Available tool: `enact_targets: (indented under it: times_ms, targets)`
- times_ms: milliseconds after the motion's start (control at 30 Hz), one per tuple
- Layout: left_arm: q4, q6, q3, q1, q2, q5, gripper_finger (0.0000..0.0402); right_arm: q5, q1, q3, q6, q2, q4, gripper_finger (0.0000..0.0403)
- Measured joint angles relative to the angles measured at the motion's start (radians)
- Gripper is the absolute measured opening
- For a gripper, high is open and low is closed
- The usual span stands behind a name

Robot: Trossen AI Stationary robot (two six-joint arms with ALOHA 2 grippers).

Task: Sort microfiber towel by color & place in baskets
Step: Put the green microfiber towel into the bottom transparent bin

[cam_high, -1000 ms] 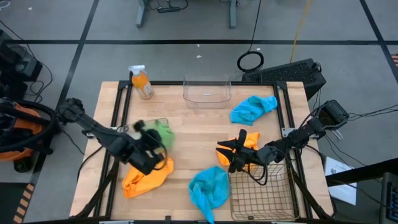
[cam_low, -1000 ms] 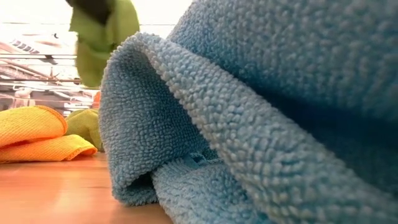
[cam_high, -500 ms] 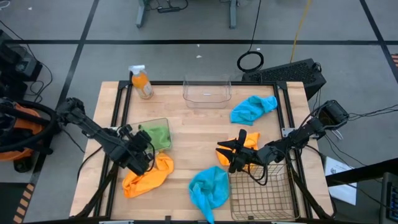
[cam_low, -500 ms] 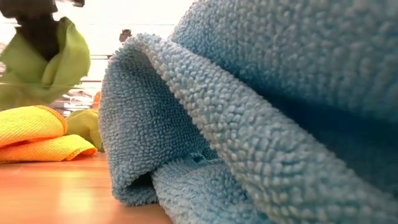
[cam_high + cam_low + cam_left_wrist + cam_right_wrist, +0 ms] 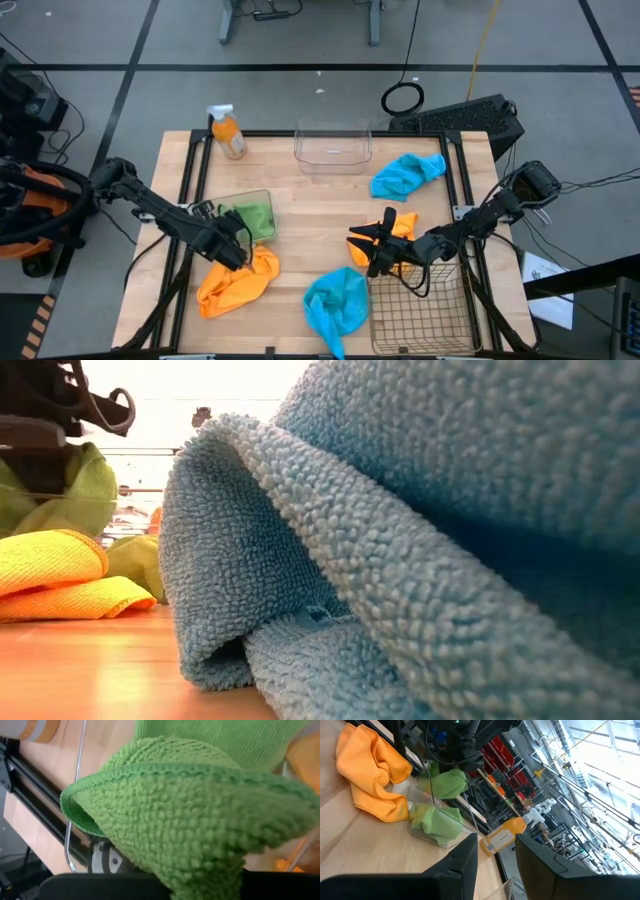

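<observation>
Towels: six cloths spread over the wooden surface (image 5: 300, 215), sorted only in part.
Surface: a pale wood top with dark rails along its sides, both arms reaching in over it.
Wire basket (image 5: 420, 315): bronze mesh, at the near right corner, nothing showing inside it.
Far clear tub (image 5: 333, 146): at the far edge, near the middle, nothing showing inside it.
Left clear tub (image 5: 250, 213): on the left half, with one green towel (image 5: 437, 822) lying inside.
Near blue towel (image 5: 335, 305): bunched at the near edge, just beside the wire basket; it fills most of the low view.
Far blue towel (image 5: 405, 172): crumpled on the far right part, well apart from the near one.
Left orange towel (image 5: 235, 285): heaped just on the near side of the left tub.
Right orange towel (image 5: 400, 235): under the right arm's end, just beyond the wire basket.
Held green towel (image 5: 200, 820): hangs over the left tub, pinched in the left claw.
Left claw (image 5: 232, 243): closed tight on that green towel, at the left tub's near rim.
Right claw (image 5: 370, 250): beside the right orange towel, fingers (image 5: 462, 862) partly apart in its wrist view; it grips nothing.
Spray bottle (image 5: 228, 132): orange, upright at the far left corner.
</observation>
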Motion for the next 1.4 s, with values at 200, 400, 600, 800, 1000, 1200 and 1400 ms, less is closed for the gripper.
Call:
enact_targets:
  times_ms: [200, 400, 600, 800, 1000, 1200, 1400]
  targets:
    - [-0.001, 0.021, 0.0, 0.043, 0.0, 0.003, 0.0071, 0.0, 0.0, 0.0, 0.0, 0.0, 0.0, 0.0121]
    - [-0.008, 0.055, 0.0, 0.059, 0.0, 0.004, 0.0157, 0.0, 0.0, 0.0, 0.0, 0.0, -0.002, 0.0121]
    - [-0.044, 0.079, 0.0, 0.059, 0.0, 0.134, 0.0197, 0.0, -0.002, 0.0, 0.0, 0.0, -0.002, 0.0121]
    - [-0.119, 0.072, 0.041, 0.058, 0.0, 0.203, 0.0199, 0.0, -0.003, 0.0, 0.0, 0.0, -0.003, 0.0121]
    - [-0.131, 0.08, 0.146, 0.058, 0.0, 0.168, 0.0198, 0.0, -0.008, 0.0, 0.002, 0.0, -0.005, 0.0121]
    - [-0.112, 0.171, 0.208, 0.058, 0.0, 0.007, 0.0198, 0.0, -0.008, 0.0, 0.002, 0.0, -0.005, 0.0121]
    - [0.034, 0.368, 0.167, 0.059, 0.0, -0.054, 0.0193, 0.0, -0.008, 0.0, 0.003, 0.0, -0.005, 0.0121]
